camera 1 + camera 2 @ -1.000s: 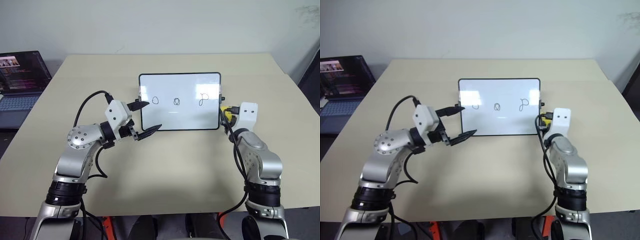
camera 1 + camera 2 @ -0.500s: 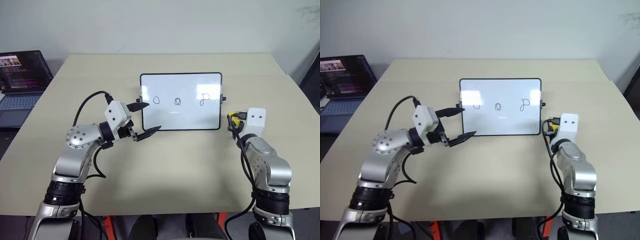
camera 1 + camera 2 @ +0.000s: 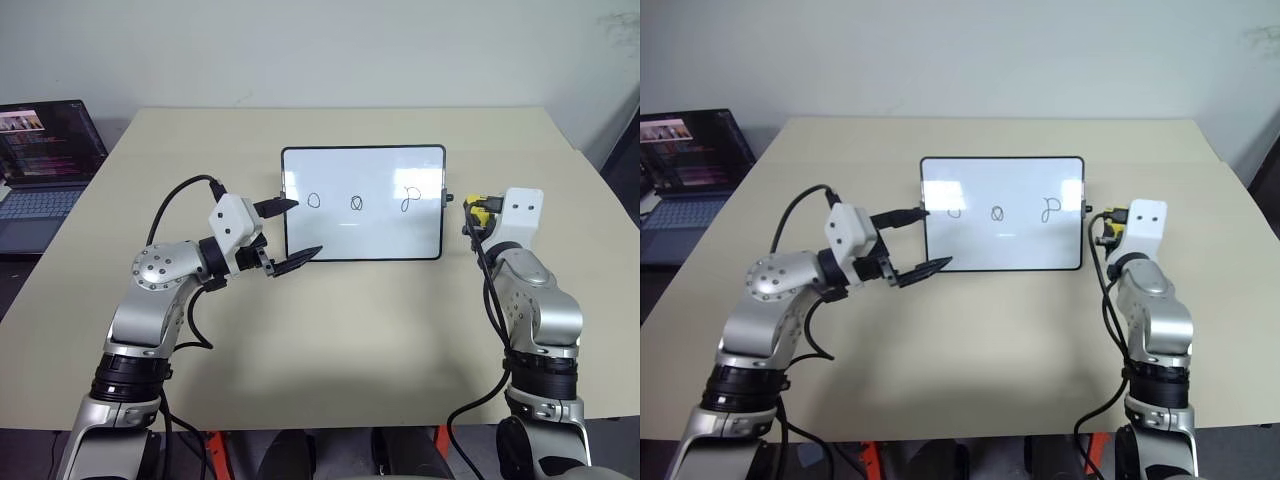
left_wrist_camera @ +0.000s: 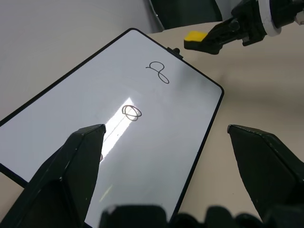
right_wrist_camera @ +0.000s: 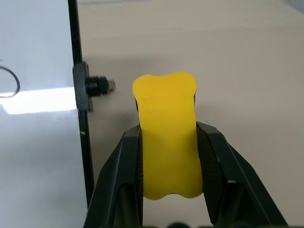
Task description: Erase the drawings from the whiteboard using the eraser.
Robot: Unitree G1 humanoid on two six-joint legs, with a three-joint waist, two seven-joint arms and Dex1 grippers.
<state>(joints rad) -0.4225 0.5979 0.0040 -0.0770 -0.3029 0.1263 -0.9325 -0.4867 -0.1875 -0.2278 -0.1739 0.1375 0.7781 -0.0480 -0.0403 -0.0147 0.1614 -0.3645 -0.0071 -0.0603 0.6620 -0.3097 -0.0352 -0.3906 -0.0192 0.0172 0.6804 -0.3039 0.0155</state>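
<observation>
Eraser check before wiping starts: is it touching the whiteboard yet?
Apart. The right wrist view shows bare table between the eraser, held in the right pincer, and the whiteboard frame.

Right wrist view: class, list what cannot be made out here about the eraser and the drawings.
- Eraser: its underside faces away; the right gripper covers both its long sides.
- Drawings: the picture's edge cuts off all but one loop.
- Whiteboard: the edge cuts off most of it.
</observation>
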